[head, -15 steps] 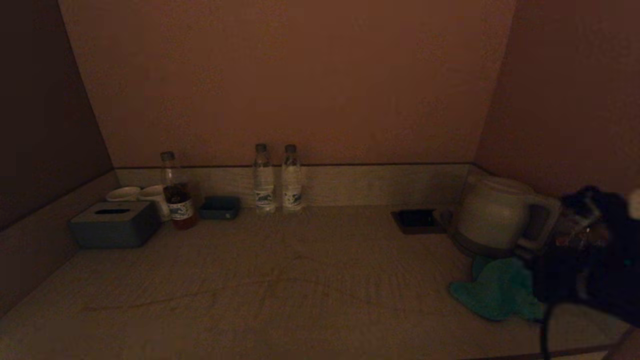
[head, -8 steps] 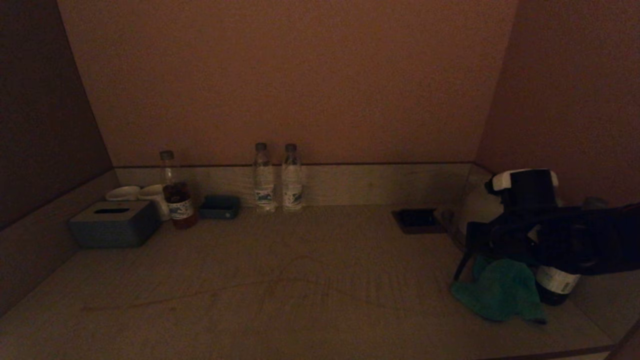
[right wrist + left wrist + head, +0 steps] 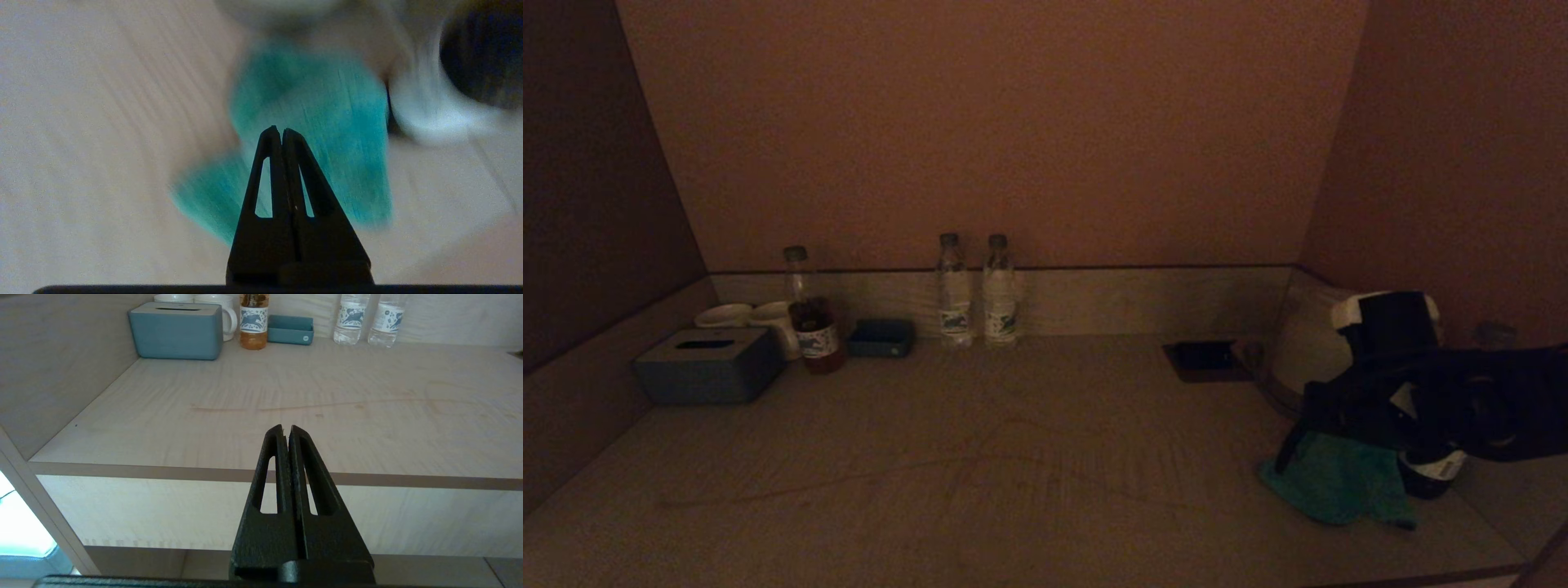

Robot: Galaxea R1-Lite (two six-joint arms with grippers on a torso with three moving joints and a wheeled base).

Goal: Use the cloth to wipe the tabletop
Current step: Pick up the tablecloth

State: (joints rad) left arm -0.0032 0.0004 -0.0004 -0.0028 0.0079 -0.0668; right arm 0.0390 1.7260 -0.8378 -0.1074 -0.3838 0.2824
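Hanging over the near right part of the counter, the right hand has its two black fingers pressed together with nothing between them, their tips aimed down at the teal cloth. In the head view the same hand shows as a dark shape reaching in from the right edge, its thin tip just above the cloth's left corner; whether it touches the fabric cannot be told. The cloth lies crumpled flat on the counter, close to the front edge. Just beside it on the right stands a dark bottle with a pale label, partly hidden by the arm, and behind it sits the white kettle. A small dark square tray lies left of the kettle.

The left hand is parked off the front of the counter, also closed and empty.

Along the back rim stand two clear water bottles. Farther left are a small blue tray, a bottle of amber drink, two white cups and a blue-grey tissue box.
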